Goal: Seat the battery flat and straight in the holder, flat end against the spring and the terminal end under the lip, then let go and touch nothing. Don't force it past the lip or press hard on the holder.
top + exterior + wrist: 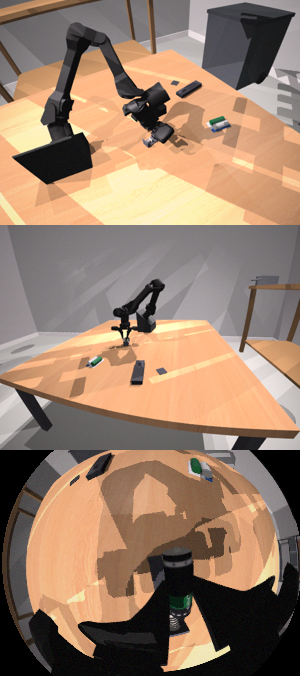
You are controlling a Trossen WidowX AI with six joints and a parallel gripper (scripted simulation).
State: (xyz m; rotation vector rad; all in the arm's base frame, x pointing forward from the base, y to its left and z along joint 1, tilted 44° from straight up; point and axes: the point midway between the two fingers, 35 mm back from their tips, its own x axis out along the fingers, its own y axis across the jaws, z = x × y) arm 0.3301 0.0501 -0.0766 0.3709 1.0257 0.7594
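just battery [178, 587] over holder [149, 142]

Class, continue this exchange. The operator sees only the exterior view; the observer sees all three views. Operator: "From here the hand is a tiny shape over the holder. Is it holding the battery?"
Observer: Yes. The wrist view shows the battery, dark with a green band, clamped in the hand.
Operator: Has it reached the holder?
Observer: In the wrist view its green-banded end meets the pale holder. I cannot tell whether it lies flat.
Operator: Is any of the holder uncovered?
Observer: In the top view one blue-grey end pokes out from under the hand, towards the lower left. The rest is hidden.
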